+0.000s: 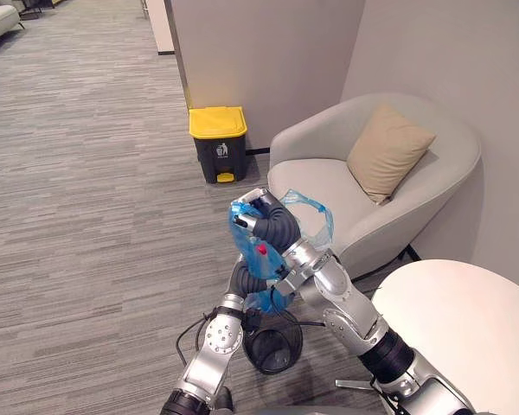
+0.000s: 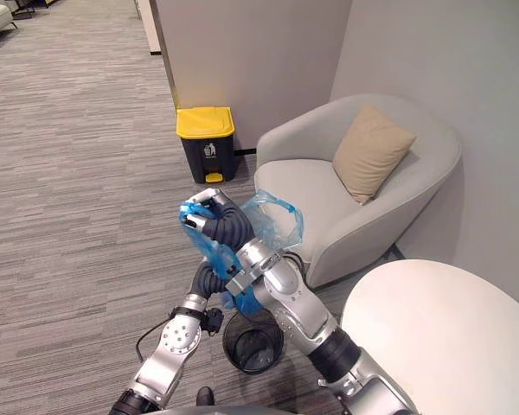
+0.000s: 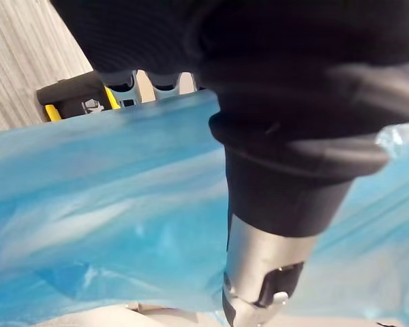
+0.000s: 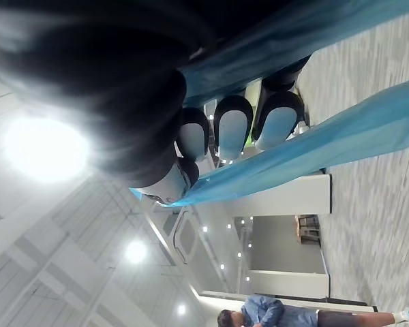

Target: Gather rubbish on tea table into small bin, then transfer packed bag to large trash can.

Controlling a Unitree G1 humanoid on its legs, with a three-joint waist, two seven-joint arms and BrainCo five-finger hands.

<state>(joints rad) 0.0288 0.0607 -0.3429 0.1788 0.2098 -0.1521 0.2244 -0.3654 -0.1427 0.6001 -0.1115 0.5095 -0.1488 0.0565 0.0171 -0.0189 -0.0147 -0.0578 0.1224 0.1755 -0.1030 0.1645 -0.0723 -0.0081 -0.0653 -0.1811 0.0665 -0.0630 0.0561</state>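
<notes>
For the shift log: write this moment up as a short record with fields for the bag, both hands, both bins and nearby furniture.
blue bag: held up over the small bin
right hand: curled round the bag's top
left hand: lower down against the bag, grip hidden
small bin: black mesh, on the floor under the bag
large trash can: yellow lid shut, standing by the wall
furniture: grey armchair with tan cushion; white round table beside the right arm

Noted: blue bag (image 3: 109, 204) film spans the view, with the left hand (image 3: 279, 184) thumb in front and fingers (image 3: 126, 82) behind its edge. Yellow-lidded bin (image 3: 65, 92) beyond.
</notes>
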